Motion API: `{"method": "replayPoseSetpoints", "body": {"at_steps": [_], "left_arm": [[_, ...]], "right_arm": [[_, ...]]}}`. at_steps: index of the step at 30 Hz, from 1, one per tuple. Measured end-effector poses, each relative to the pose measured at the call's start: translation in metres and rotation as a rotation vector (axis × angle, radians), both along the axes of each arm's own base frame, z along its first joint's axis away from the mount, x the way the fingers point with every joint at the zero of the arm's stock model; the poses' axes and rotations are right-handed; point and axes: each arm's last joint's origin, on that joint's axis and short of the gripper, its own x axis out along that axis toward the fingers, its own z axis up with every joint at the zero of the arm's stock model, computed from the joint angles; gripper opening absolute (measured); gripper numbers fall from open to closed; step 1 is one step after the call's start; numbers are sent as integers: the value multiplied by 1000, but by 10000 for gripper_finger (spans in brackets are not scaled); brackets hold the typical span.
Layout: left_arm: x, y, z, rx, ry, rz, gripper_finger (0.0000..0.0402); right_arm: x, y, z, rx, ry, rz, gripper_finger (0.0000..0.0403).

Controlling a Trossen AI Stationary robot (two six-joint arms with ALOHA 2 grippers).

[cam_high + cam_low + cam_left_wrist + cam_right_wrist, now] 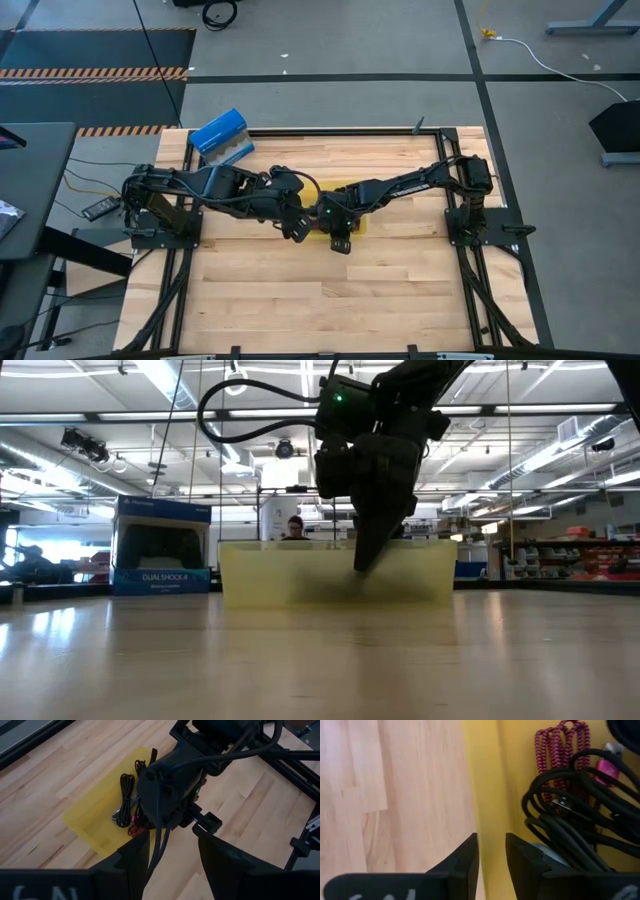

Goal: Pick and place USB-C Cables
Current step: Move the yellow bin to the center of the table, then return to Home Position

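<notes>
Yellow tray (92,827) at table centre holds the bundled USB-C cables (125,795) — black and maroon. From nine o'clock, the left gripper (172,852) hangs beside it, fingers apart. The right gripper (491,855), nearly closed and empty, straddles the tray wall — black cables (580,825) at its two o'clock, lying across its reach, maroon beyond.

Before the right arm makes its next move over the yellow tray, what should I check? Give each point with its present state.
1. Right gripper over the yellow tray wall: ok.
2. Right gripper empty, fingers slightly apart: ok.
3. Black cables and maroon cable inside the tray: ok.
4. Cables free of tangles: not ok, bundles overlap.
5. Left gripper clear of the right arm: cannot tell, very close.
6. Every cable already collected: cannot tell.
</notes>
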Motion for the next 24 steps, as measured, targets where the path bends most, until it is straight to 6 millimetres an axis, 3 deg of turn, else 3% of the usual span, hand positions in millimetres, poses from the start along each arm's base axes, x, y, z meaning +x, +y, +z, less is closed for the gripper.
{"method": "replayPoseSetpoints", "body": {"at_steps": [15, 24], "left_arm": [[-1, -5, 0, 2, -1, -14, 176], [-1, -5, 0, 12, -2, -13, 176]], "right_arm": [[4, 2, 3, 11, -43, -5, 108], [1, 1, 10, 6, -43, -22, 186]]}}
